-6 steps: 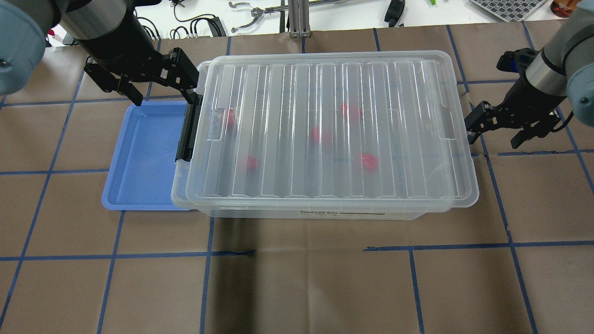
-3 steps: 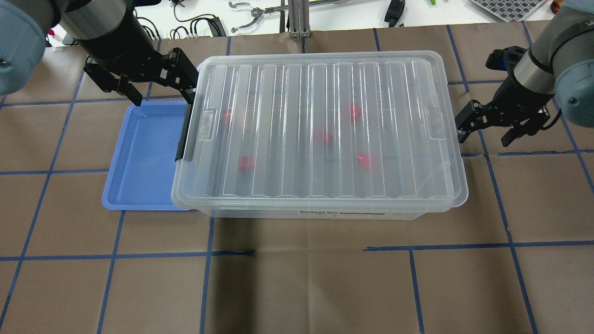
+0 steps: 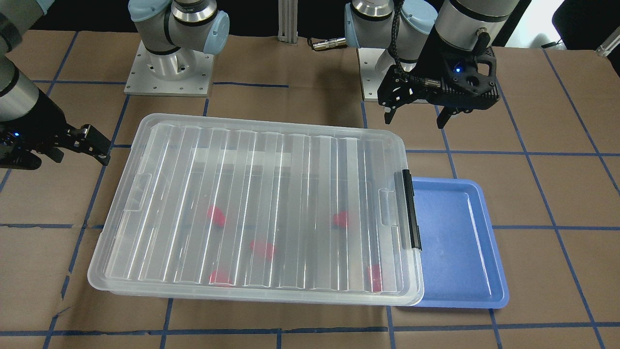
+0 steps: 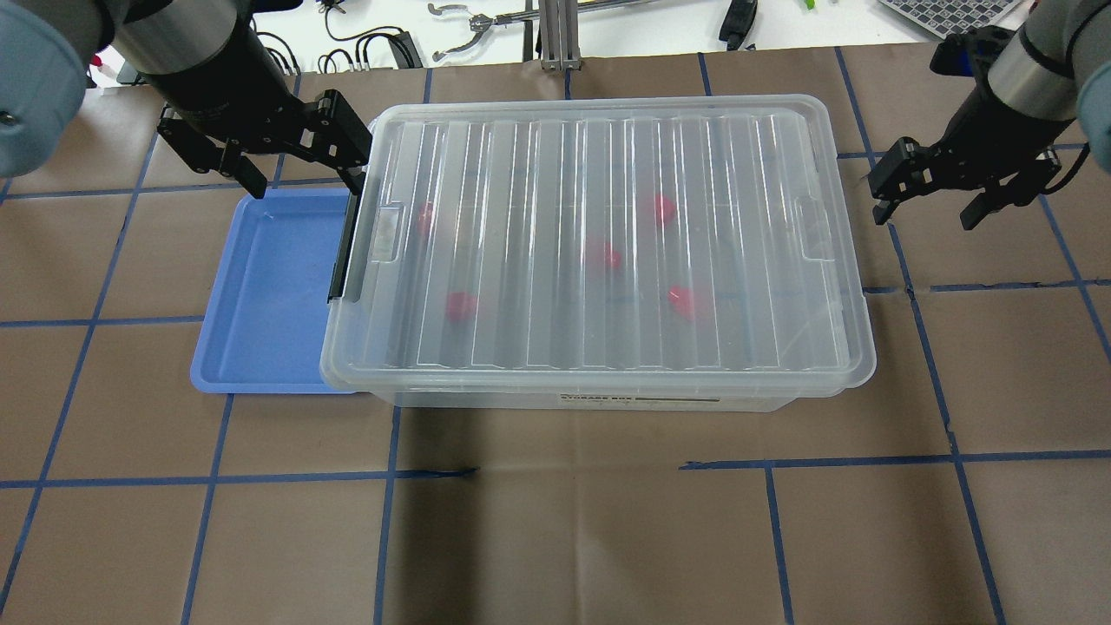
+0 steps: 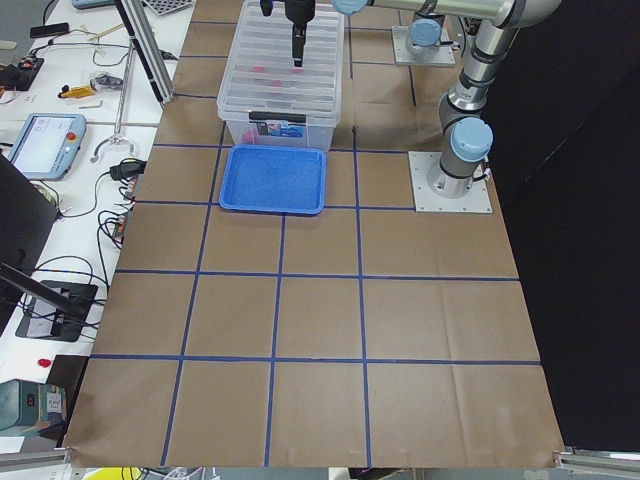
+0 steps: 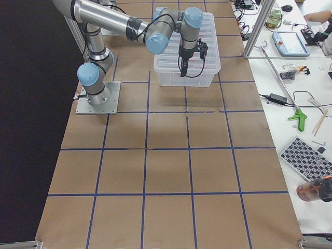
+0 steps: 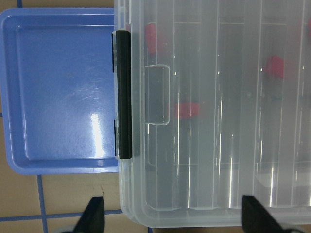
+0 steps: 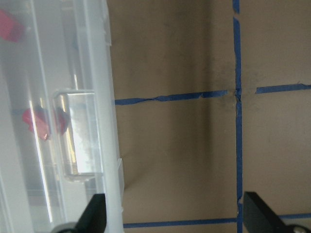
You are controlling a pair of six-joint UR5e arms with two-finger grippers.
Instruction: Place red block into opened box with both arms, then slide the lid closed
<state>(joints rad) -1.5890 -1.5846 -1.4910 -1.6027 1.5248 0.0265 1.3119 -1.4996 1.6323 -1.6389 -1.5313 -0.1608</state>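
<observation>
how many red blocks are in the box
5 red blocks, all in the box under the lid: one near the black latch, one central, one toward the far side, two toward the near side. The ridged lid blurs them, so more may be hidden.

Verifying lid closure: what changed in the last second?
The ridged clear plastic lid slid toward the robot's left, now squared over the clear plastic storage box. The right gripper, open, advanced with it, then backed off. Unchanged: left gripper open beside the black latch, blue plastic tray, small red plastic blocks inside.
</observation>
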